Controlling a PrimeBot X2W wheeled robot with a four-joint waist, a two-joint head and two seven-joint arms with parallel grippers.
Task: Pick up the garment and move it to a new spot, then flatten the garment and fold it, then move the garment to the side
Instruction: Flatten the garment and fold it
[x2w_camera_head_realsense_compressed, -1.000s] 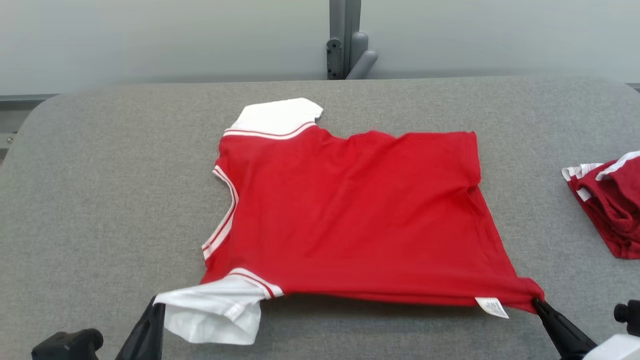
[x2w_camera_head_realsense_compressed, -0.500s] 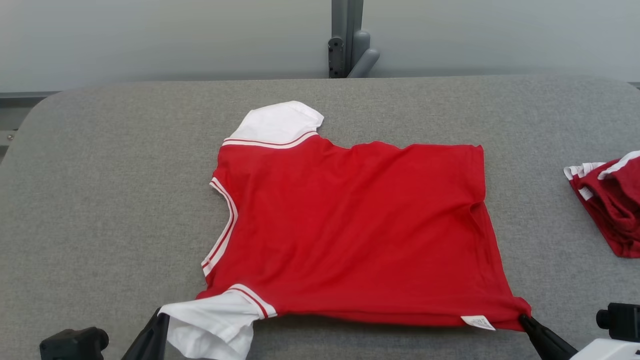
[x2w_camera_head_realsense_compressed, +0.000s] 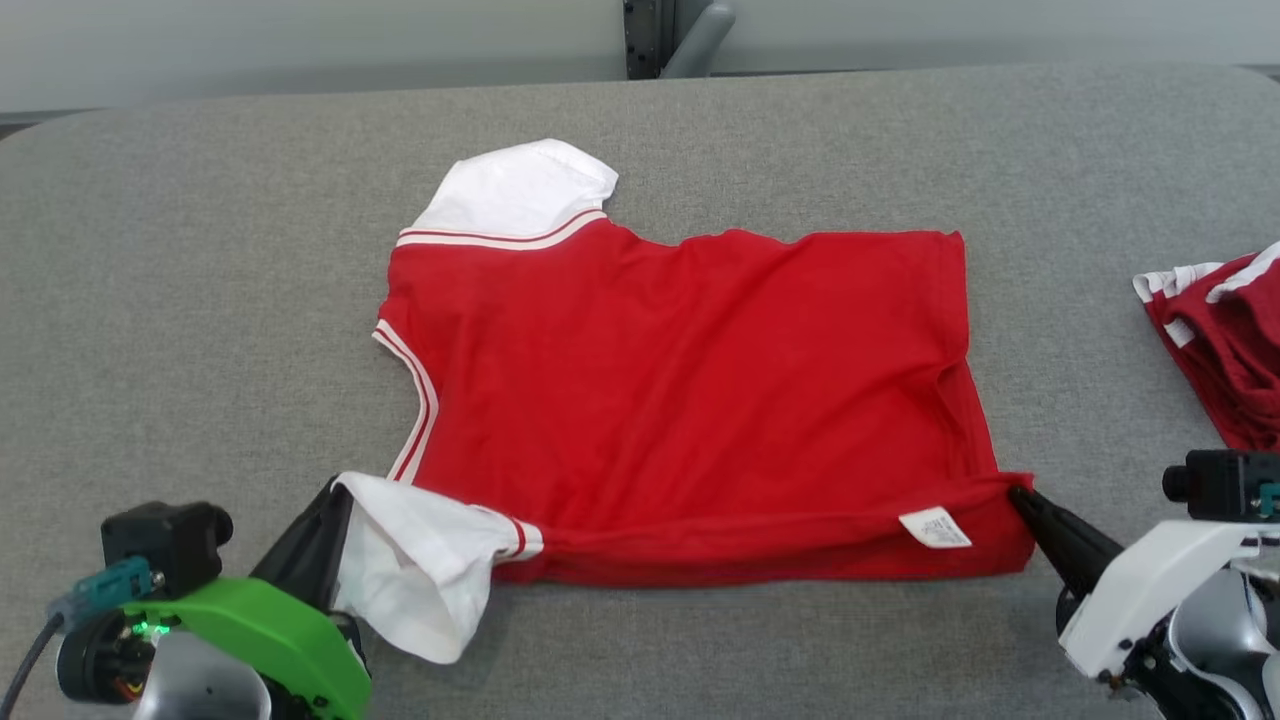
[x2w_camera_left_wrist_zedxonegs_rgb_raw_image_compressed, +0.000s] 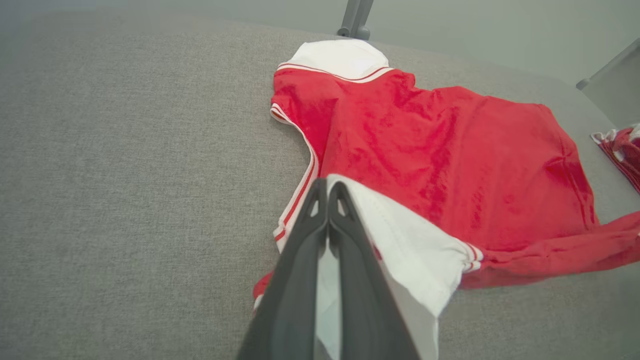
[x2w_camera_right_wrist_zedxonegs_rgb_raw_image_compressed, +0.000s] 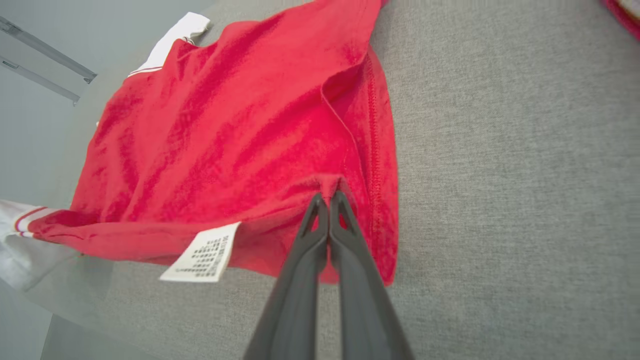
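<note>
At the near edge of the grey tabletop, the left tool is pressed together on the white sleeve of the red garment, and the right tool pinches its hem corner. That edge is raised; the rest lies spread, mostly flat. Moving and flattening look largely done. Folding and setting it aside, perhaps by the other red pile, remain.

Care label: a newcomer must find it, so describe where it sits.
On the grey table lies a spread red shirt. Along its near folded edge, beside the right end effector, sits the care label: a small white printed tag, unlike the larger white sleeves.
</note>
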